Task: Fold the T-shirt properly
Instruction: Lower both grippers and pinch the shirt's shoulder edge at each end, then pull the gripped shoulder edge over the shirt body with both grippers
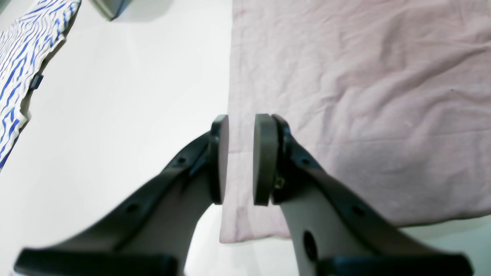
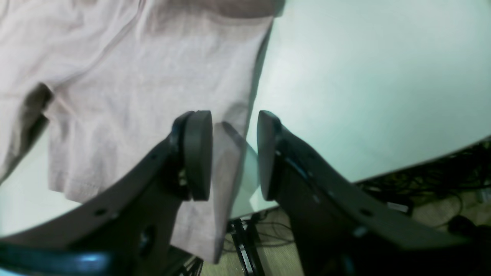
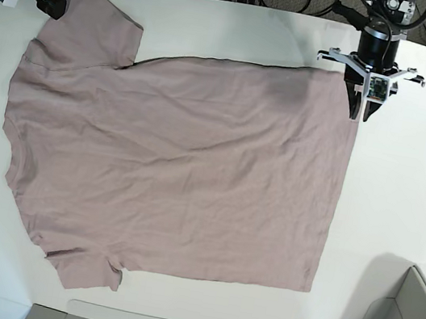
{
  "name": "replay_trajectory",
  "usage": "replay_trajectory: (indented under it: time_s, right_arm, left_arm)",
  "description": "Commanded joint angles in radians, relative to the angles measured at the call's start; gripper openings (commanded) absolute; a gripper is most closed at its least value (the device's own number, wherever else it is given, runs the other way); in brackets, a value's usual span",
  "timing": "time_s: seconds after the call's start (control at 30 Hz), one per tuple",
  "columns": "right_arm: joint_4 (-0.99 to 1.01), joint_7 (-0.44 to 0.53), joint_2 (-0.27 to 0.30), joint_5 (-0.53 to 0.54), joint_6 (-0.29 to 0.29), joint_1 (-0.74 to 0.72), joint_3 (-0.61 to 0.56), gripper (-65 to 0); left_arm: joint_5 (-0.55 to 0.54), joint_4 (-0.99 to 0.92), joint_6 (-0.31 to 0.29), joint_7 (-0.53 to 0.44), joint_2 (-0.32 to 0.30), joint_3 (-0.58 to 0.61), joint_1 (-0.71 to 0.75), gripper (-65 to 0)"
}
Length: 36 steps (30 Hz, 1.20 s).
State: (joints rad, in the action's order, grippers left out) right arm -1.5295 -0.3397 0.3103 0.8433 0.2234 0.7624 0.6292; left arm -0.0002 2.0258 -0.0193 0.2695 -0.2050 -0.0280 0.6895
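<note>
Left wrist: left tool (image 1: 241,159) open, astride the T-shirt (image 1: 360,115) hem edge.
Right wrist: right tool (image 2: 234,155) open over the sleeve edge.
Base: shirt flat on the surface (image 3: 405,183), long axis left to right.

Bright, even overhead light; soft shadows under cloth; wrist views blurred close up (edges stretched), base view sharp.

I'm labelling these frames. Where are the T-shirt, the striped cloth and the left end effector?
T-shirt (image 3: 180,162): base view, middle of the body.
Striped cloth (image 1: 23,53): left wrist view, striped top face.
Left end effector (image 1: 241,159): left wrist view, gap between pads.
</note>
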Motion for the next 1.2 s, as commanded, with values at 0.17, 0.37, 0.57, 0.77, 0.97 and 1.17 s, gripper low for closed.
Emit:
replay_trajectory:
  time_s: [0.17, 0.37, 0.57, 0.77, 0.97, 1.17]
  right_arm:
    - [0.027, -0.020, 0.016, -0.011, -0.003, -0.013, -0.048, -44.6]
    - [0.014, -0.017, -0.015, -0.008, -0.002, -0.008, -0.148, -44.6]
    - [0.014, -0.020, -0.029, -0.008, -0.002, -0.008, -0.154, -44.6]
    - [0.014, -0.020, -0.015, -0.008, -0.002, -0.008, -0.147, -44.6]
    - [0.014, -0.020, -0.012, -0.008, -0.002, -0.007, -0.147, -44.6]
    - [0.014, -0.020, -0.012, -0.008, -0.002, -0.007, -0.150, -44.6]
  left_arm:
    - [0.001, 0.016, 0.006, -0.019, -0.004, -0.005, 0.003, -52.3]
    - [-0.004, 0.016, 0.006, -0.017, -0.003, -0.005, 0.003, -52.1]
    - [-0.312, -0.003, 0.006, -0.016, -0.021, -0.014, 0.003, -52.0]
    - [-0.676, -0.104, 0.006, 0.095, -0.086, -0.054, -0.047, -48.7]
    - [-0.887, -0.178, 0.006, 0.103, -0.087, -0.142, -0.060, -44.2]
    - [-0.943, -0.297, 0.005, 0.208, -0.087, -0.180, -0.129, -43.9]
